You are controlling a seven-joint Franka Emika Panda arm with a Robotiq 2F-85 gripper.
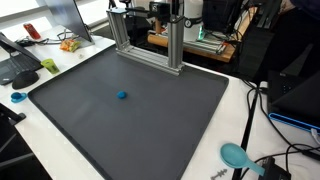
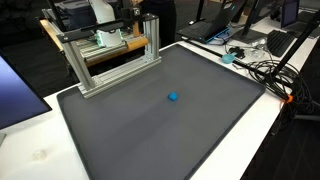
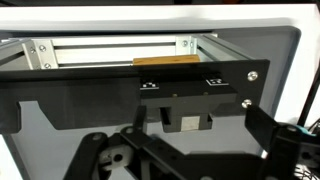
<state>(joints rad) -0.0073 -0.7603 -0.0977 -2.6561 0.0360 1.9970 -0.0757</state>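
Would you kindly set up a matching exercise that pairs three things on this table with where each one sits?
Things:
1. teal scoop
2. small blue ball
3. aluminium frame

Places:
A. alone near the middle of the dark mat
B. on the white table, off the mat
C. standing along one edge of the mat

Pairs: 1-B, 2-A, 3-C
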